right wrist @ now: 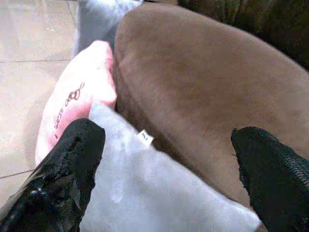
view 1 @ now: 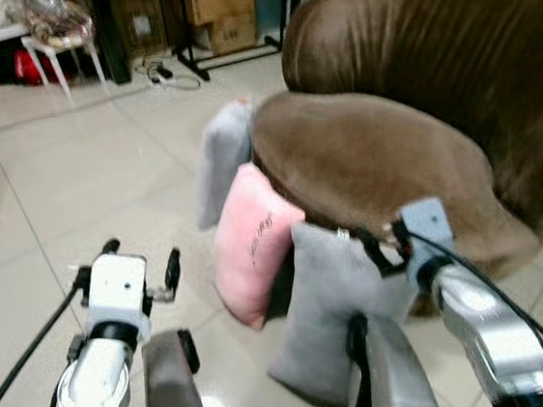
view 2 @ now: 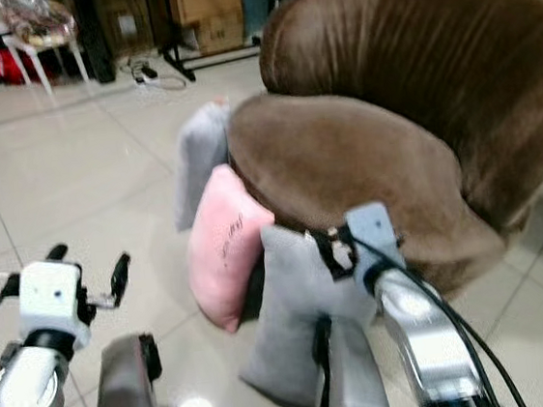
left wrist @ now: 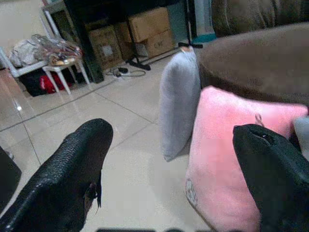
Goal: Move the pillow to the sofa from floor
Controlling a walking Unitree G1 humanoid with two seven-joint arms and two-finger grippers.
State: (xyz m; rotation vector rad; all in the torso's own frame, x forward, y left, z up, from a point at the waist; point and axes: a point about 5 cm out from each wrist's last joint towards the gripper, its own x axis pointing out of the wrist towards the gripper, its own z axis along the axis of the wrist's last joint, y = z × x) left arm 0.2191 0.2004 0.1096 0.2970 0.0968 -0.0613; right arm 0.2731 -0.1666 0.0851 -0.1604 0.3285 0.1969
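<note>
You've got three pillows standing on edge on the floor, leaning on the near-left side of the brown sofa [view 1: 412, 150]: near grey pillow [view 1: 327, 314], pink pillow [view 1: 254, 242] just beside it, far grey pillow [view 1: 223, 155] beyond that. None is on the seat yet. They stay upright only because the sofa props them, so expect a nudge to tip them.

Your right gripper [right wrist: 159, 174] sits over the top edge of the near grey pillow, fingers spread wide, nothing held; one finger is on the pillow side, the other toward the sofa. Looks lined up for a top-edge pinch.

Your left gripper [left wrist: 178, 179] is also wide open and empty, held out over the floor on the left, facing the pink pillow.

Floor [view 1: 74, 176] is glossy pale tile with glare. Far back: cardboard boxes [view 1: 222, 9], a white stool [view 1: 58, 41] with a pile on it, cables [view 1: 169, 76] on the floor.
</note>
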